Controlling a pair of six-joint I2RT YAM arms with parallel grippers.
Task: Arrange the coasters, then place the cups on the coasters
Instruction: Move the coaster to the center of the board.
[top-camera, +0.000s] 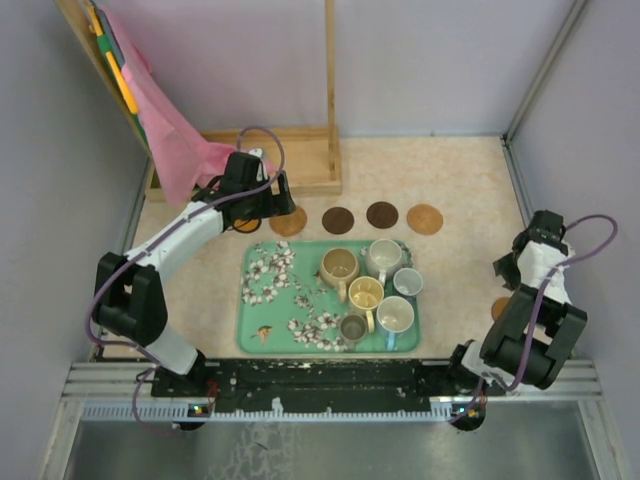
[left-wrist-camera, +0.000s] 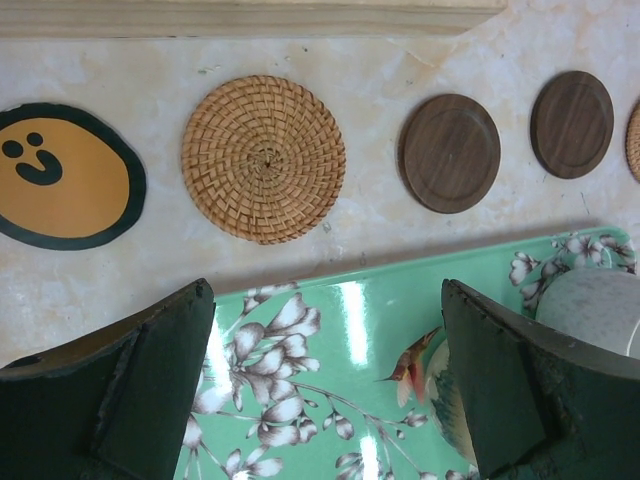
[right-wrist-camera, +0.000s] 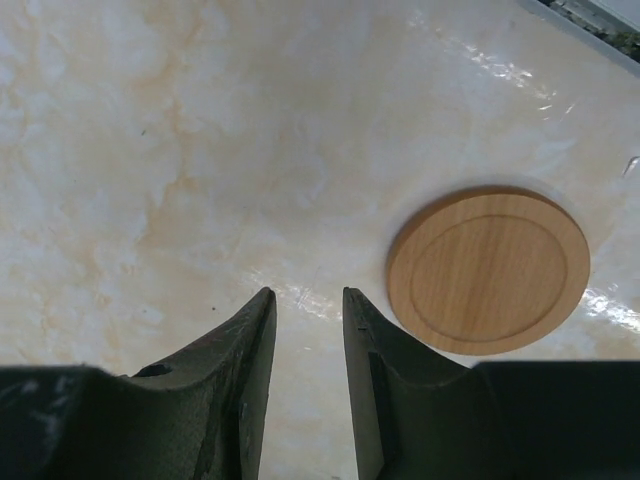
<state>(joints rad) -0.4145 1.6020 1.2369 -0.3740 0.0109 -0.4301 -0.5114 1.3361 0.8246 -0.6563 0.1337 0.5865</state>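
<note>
Five coasters (top-camera: 338, 220) along tray (top-camera: 250, 315) far edge, sixth coaster (right-wrist-camera: 488, 268) near right fingers (right-wrist-camera: 225, 400)

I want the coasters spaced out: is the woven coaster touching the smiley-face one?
Apart. The left wrist view shows bare table between the woven coaster and the smiley-face coaster.

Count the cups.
6, all on the right half of the green tray: tan cup, grey cup, pale blue cup behind; yellow cup, white cup, small dark cup nearer. None seems hidden.
</note>
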